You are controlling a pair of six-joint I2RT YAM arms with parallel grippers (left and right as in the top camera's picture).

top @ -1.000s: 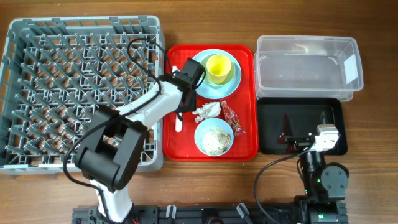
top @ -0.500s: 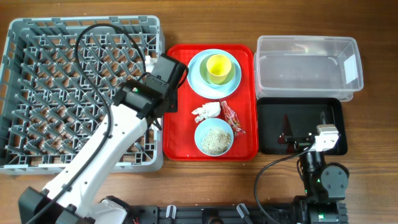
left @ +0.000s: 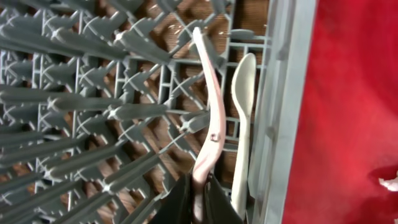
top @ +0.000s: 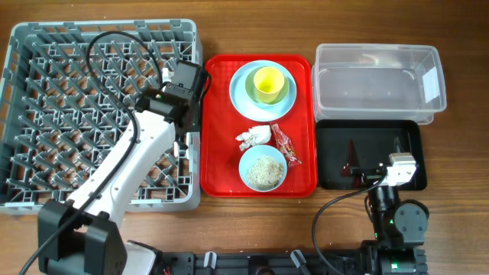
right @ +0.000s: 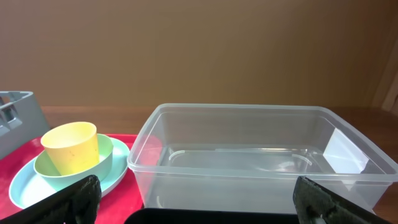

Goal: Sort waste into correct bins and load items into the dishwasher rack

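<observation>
Left gripper, at six o'clock in its wrist view, pinches the handle end of a thin, pale plastic knife, blade tip pointing to twelve o'clock over the grey pegged rack. A white spoon lies in the rack at the knife's three o'clock. The knife looks light, bendy and slick, best held by its flat handle. Right gripper hangs spread wide and empty over the glossy black tray.
</observation>
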